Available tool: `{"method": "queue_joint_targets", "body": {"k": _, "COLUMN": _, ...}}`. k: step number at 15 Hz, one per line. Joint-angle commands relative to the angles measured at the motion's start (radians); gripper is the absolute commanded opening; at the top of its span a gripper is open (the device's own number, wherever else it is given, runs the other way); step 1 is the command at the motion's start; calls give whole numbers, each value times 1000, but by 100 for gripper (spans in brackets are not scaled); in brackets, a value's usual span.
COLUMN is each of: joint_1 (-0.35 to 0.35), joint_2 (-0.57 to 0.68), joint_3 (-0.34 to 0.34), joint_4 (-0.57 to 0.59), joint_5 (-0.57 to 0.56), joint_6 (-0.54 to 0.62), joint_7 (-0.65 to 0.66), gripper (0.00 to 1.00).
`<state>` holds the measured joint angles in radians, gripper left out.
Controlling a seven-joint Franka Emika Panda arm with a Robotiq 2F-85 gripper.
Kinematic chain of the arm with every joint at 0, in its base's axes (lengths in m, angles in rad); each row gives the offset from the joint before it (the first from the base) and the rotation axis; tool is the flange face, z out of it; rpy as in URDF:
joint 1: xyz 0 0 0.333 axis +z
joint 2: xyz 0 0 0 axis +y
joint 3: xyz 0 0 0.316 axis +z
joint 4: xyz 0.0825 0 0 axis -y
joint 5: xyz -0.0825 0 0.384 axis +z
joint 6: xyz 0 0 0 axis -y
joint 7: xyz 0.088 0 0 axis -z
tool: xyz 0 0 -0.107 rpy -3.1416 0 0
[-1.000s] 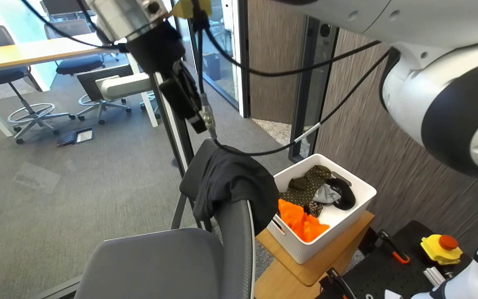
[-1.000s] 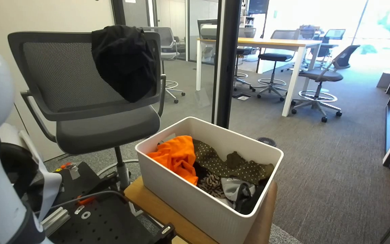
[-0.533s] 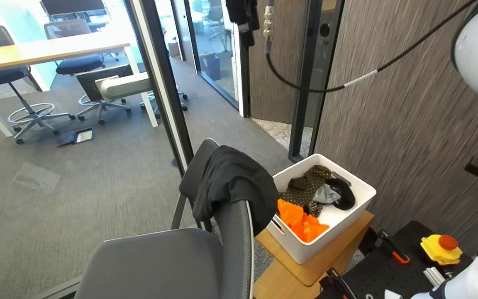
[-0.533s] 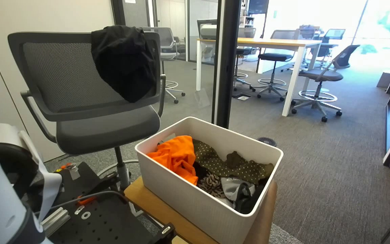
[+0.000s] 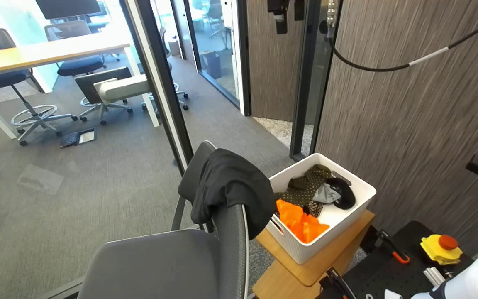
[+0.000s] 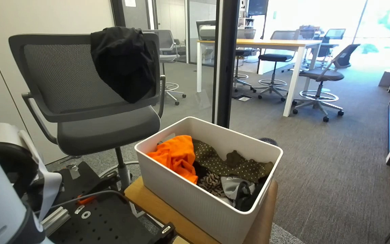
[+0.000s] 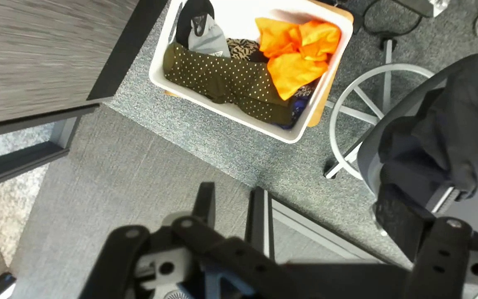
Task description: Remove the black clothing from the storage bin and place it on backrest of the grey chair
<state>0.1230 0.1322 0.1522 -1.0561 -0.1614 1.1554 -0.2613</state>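
Grey mesh and moulded plastic formed the office chair (image 5: 168, 261), leftmost, its backrest (image 6: 74, 76) rising left of the white, finely ribbed storage bin (image 5: 292, 246). Black clothing (image 5: 235, 187), matte and soft-looking, hung over the backrest's top edge, on the bin's left; loose folds fell on both faces, the long axis running down the rear mesh to a blunt taper.

Key relation: the Robotiq gripper (image 5: 290, 23) hung far higher than the bin, jaws wide apart in the wrist view, nothing between them. From it the clothing lay below and to the bin's left, well apart in an exterior view. Judged: placement complete; the coming move needed only to keep the gripper off that side, since the cloth looked loose enough to slip if snagged.

Inside the bin, left to right: crumpled orange fabric (image 5: 301, 222); olive cloth with pale dots (image 5: 305, 182); a scrap of animal-print fabric (image 5: 314, 209); a grey piece (image 5: 327, 193) beside a rounded black piece (image 5: 342, 193) (same article or two, could not tell).

Right of the bin: streaked wood-grain panel (image 5: 413, 104); lower and further right, a yellow-bodied emergency stop (image 5: 442, 249), domed and red on top.
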Motion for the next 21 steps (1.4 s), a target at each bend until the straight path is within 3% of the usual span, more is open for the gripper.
{"method": "queue_joint_targets", "body": {"k": 1, "joint_1": -39, "joint_2": -132, "joint_3": -25, "joint_4": -247, "joint_5": 47, "joint_6": 139, "joint_7": 89, "gripper": 100}}
{"method": "queue_joint_targets", "body": {"k": 6, "joint_1": -68, "joint_2": -268, "joint_3": -45, "joint_4": -504, "joint_5": 76, "joint_6": 279, "joint_7": 188, "gripper": 100}}
{"method": "queue_joint_targets", "body": {"k": 11, "joint_1": -74, "joint_2": -422, "joint_3": -78, "joint_4": -762, "joint_5": 87, "joint_6": 327, "joint_7": 281, "gripper": 100}}
{"method": "queue_joint_targets", "body": {"k": 21, "joint_1": -86, "joint_2": -849, "joint_3": -147, "joint_4": -1336, "joint_5": 109, "joint_6": 424, "joint_7": 296, "gripper": 100}}
